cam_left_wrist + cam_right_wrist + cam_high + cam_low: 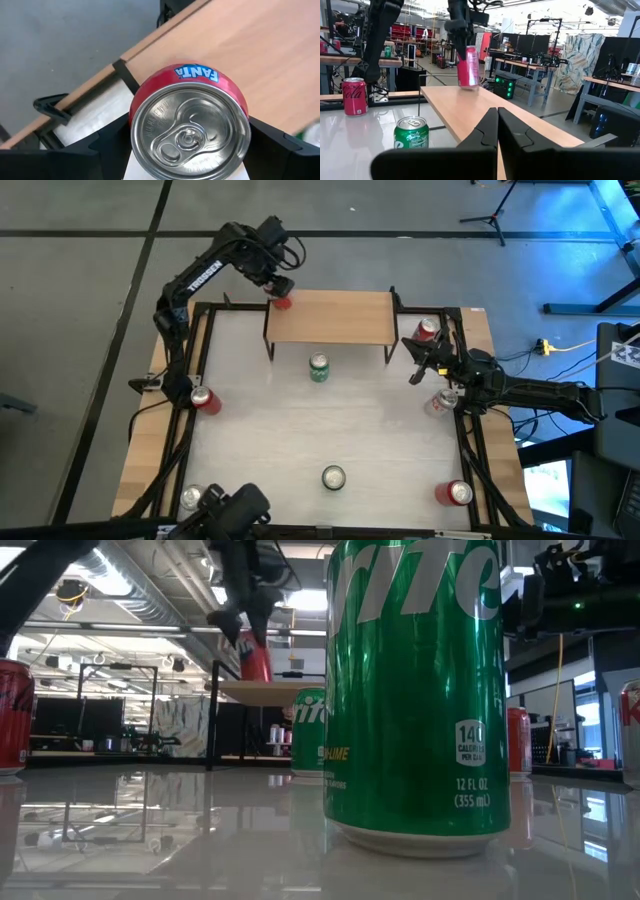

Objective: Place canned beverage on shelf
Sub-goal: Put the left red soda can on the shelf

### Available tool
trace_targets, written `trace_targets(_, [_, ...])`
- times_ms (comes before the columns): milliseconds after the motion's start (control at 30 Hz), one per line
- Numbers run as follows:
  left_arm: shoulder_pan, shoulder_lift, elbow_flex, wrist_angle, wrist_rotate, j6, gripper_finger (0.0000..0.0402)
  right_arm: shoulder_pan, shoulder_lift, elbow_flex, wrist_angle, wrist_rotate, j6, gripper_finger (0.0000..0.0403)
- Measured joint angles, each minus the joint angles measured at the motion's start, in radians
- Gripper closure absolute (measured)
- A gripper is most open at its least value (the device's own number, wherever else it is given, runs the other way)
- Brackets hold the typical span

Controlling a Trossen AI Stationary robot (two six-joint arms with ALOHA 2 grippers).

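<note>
High view: going from the bottom edge of the frame upward, cans stand along the near rim of the table point(250, 470) — a silver-topped one at lower left point(190, 498), a green can point(333, 477) at bottom centre and a red one at lower right point(456, 493). Higher up, a cola can point(205, 399) sits at the left rail and a second green can point(318, 368) stands just in front of the shelf point(340, 317). At centre right the right gripper point(418, 366) waits near the rail, fingers pressed together and holding nothing, with two more cans beside it. Farthest, in the upper middle of the frame, the left gripper point(280, 293) clamps the red Fanta can point(282, 302) at the shelf's left end; whether its base touches the board I cannot tell. The can looks rigid but thin-walled and smooth, so it would likely slip or dent under a hard squeeze; the fingers point(112, 142) flank its sides just below the rim, a sensible hold. Nothing else shows on the board, so the remaining hazards are probably the shelf's left edge and tipping on release.
</note>
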Motion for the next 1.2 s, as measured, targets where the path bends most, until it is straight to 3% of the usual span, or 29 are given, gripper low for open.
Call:
trace_targets(367, [0.0,0.007,0.001,-0.004,-0.006,0.015,0.0115,0.0,0.0,0.0,-0.004,0.0,0.007,0.0398])
trace_targets(733, [0.0,0.007,0.001,0.014,-0.005,0.034,0.0079,0.0,0.0,0.0,-0.005,0.0,0.008,0.0398])
trace_targets(1200, [0.0,0.006,0.001,0.07,-0.004,0.069,0.0074,0.0,0.0,0.0,-0.01,0.002,0.008,0.0398])
